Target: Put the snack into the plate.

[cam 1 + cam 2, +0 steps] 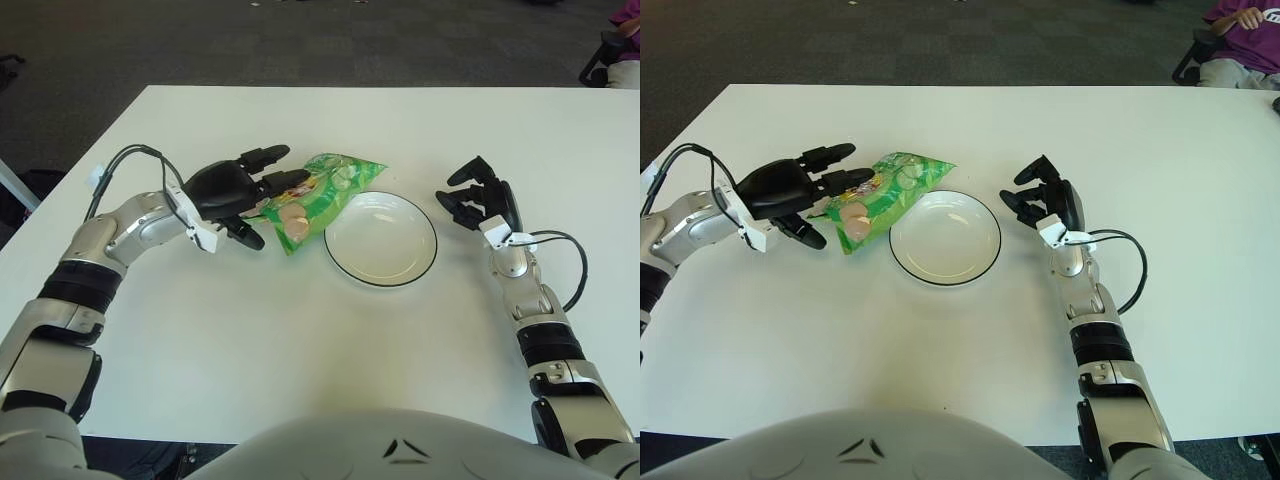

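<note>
One snack bag (318, 194) is all I have to move, and it has not left the tabletop (300, 340) yet. It lies flat at the far-left rim of the plate (380, 239), its right-hand long side touching that rim, about midway between the left and right edges of the tabletop and nearer the far edge than the near one. The plate holds nothing.

My left hand (228, 188) is at the bag's left end. Two fingers (285, 180) reach out over the green wrapper, and the thumb sits low on the near side, close to the bag's near-left corner. The fingers are nearly straight and I judge they have not closed on the bag; I cannot tell whether the fingertips are touching the wrapper or just above it. The bag shows no lift or crumpling.

My right hand (480, 203) shows to the right of the plate, toward the right edge of the tabletop, its fingers loosely curled and holding nothing.

So I judge the task is at the grasping step: approach done, grip not yet secured. What is left is to pinch the wrapper firmly, lift it, carry it the short way right over the rim, and let it go inside the plate.
</note>
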